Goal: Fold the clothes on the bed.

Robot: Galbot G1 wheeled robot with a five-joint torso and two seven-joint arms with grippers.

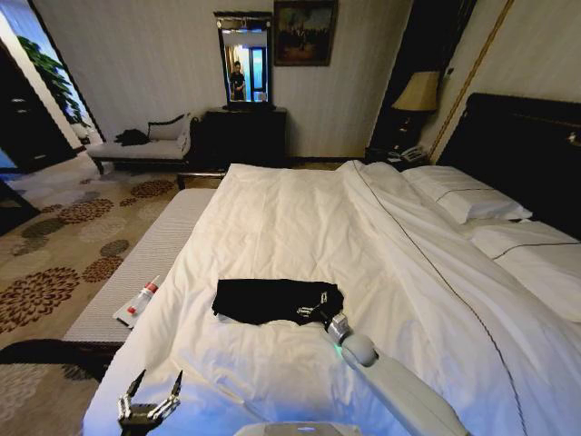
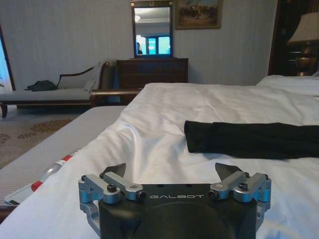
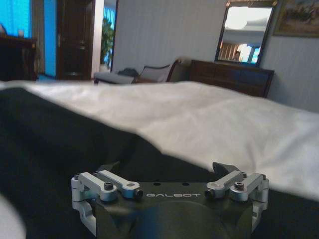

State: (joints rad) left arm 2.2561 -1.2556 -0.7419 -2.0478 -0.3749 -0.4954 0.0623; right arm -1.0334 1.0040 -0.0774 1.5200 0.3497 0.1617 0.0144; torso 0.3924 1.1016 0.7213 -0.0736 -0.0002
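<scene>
The clothes [image 1: 272, 300], a black shirt lying as a flat folded band, sit on the near part of the bed [image 1: 300, 218] with its white duvet. My right gripper [image 1: 320, 310] is moving at the band's right end, open, low over the black cloth [image 3: 50, 134]; in the right wrist view the gripper [image 3: 167, 168] holds nothing between its spread fingers. My left gripper [image 1: 150, 400] hovers open at the bed's near left corner, well apart from the shirt. The left wrist view shows that gripper [image 2: 172, 172] with the clothes [image 2: 249, 139] ahead of it on the duvet [image 2: 149, 144].
A grey bench [image 1: 145, 263] runs along the bed's left side, carrying a white and red tube [image 1: 138, 302]. Pillows [image 1: 463, 195] and a dark headboard [image 1: 526, 136] are at the right. A chaise [image 1: 145, 147] and dark dresser [image 1: 241, 136] stand by the far wall.
</scene>
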